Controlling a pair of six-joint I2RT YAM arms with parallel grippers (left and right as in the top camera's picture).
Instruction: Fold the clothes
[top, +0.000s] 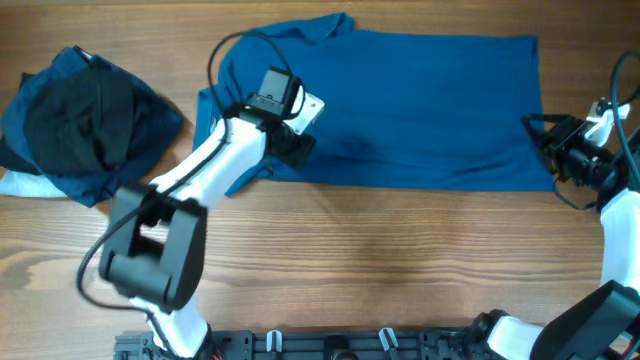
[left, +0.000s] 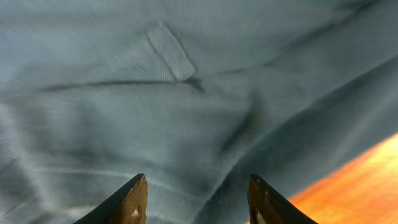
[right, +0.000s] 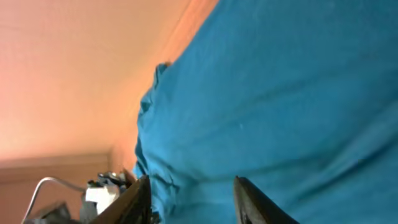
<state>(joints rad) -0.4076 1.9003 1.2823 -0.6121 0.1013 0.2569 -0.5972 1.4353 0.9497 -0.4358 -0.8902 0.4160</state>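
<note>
One lengthwise fold appears made: the blue shirt (top: 420, 110) is laid as a long band along the far edge of the surface (top: 350, 260). The left pincer (left: 196, 186) and right pincer (right: 189, 186) are seen parted and empty at its ends. Crosswise folds are judged outstanding.

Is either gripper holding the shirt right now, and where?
Neither. Both the left gripper and right gripper stand open at the shirt, gripping nothing.
</note>
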